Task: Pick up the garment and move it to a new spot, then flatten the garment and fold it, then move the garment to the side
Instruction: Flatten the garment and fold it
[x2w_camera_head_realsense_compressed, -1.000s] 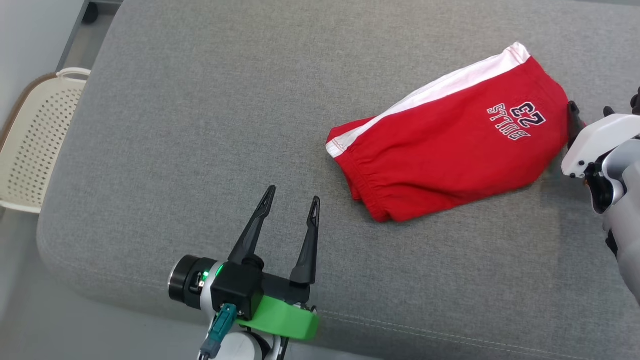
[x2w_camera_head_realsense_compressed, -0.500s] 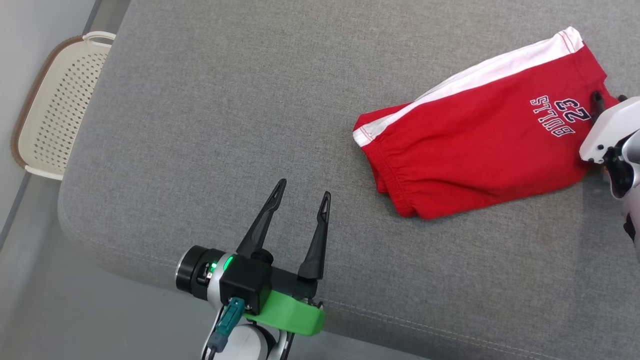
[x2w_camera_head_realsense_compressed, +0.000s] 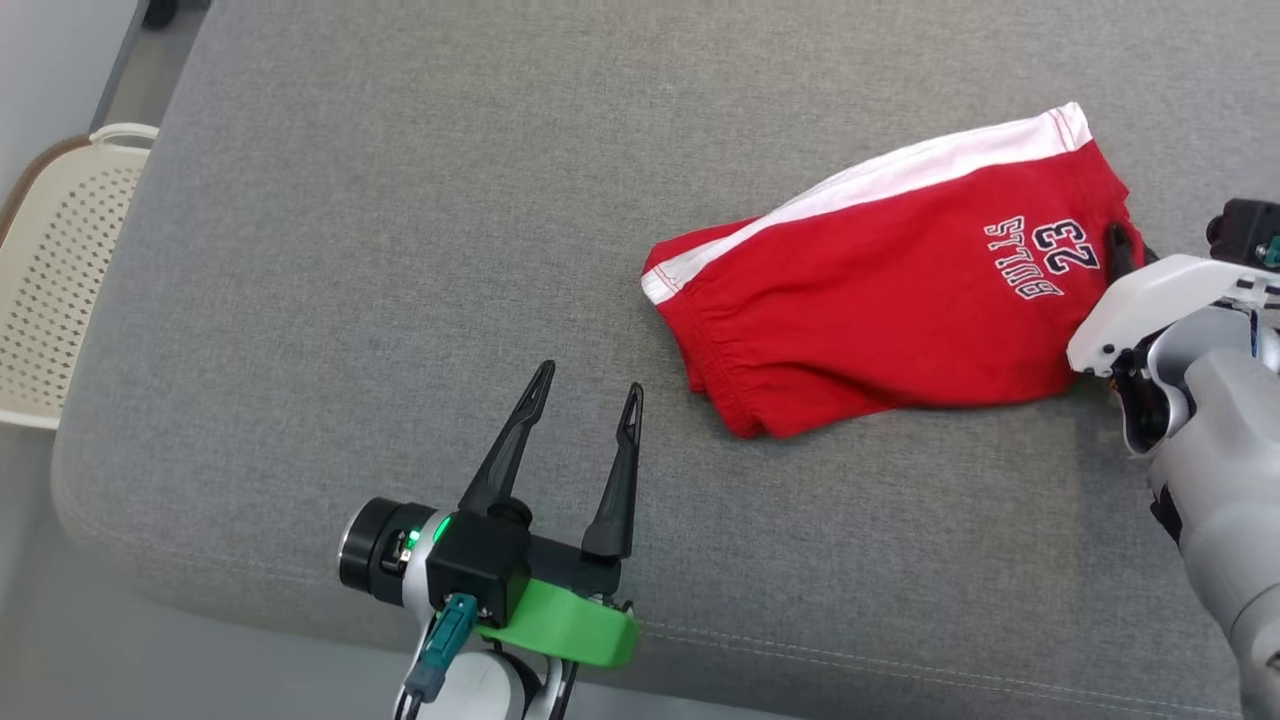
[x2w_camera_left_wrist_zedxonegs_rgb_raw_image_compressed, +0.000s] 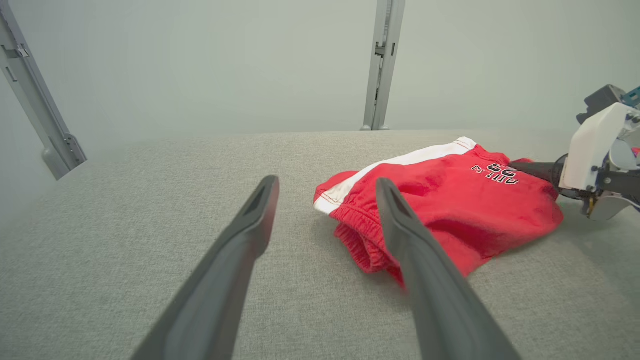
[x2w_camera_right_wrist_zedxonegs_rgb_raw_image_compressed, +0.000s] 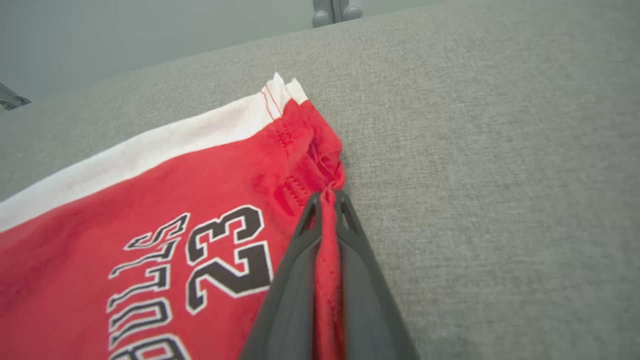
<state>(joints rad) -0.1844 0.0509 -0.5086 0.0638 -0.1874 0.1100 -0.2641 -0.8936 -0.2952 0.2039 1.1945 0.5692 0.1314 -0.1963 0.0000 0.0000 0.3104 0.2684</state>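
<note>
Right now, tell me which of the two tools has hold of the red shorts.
The right tool, shut on the hem of the red shorts beside the 23 print; the left tool stands open, apart from the cloth.

The right gripper (x2w_camera_right_wrist_zedxonegs_rgb_raw_image_compressed: 327, 199), held open beside the red shorts (x2w_camera_head_realsense_compressed: 880, 300) a second ago, is now closed on their hem (a fold is pinched between the fingers), and the cloth there is bunched.
</note>
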